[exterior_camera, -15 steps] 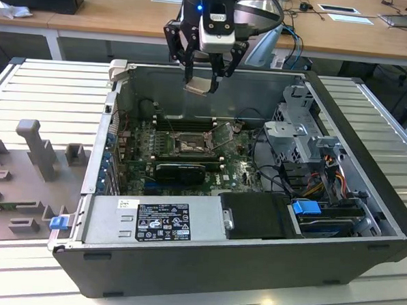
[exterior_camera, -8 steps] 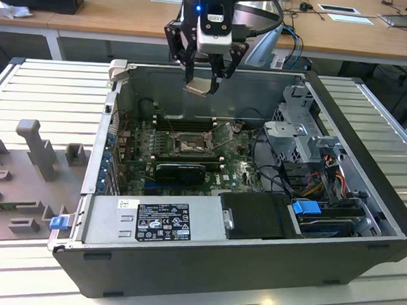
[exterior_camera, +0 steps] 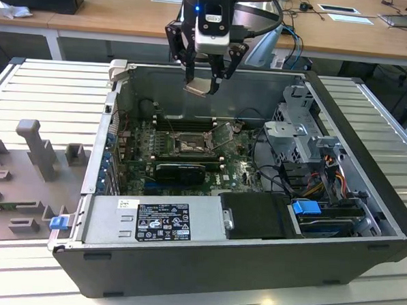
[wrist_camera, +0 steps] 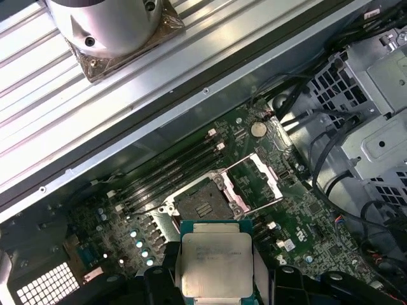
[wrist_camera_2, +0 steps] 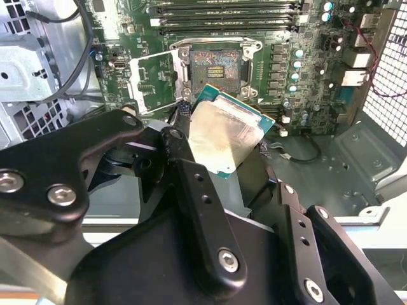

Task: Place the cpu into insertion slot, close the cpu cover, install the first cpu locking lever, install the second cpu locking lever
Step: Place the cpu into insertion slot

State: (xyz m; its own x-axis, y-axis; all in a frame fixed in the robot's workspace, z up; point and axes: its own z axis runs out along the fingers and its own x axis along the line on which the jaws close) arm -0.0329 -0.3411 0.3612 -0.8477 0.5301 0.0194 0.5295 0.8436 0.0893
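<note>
A ribbed grey metal table (exterior_camera: 50, 83) stands before long wooden desks (exterior_camera: 115, 11) strewn with papers (exterior_camera: 350, 18).

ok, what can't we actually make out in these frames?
- cpu underside: turned away from the camera in both wrist views.
- Where the claw touches the cpu: the claw's own black links cover that edge in the second wrist view.
- insertion slot contacts: too small in the exterior view.
- cpu cover hinge: too small in the exterior view.
</note>
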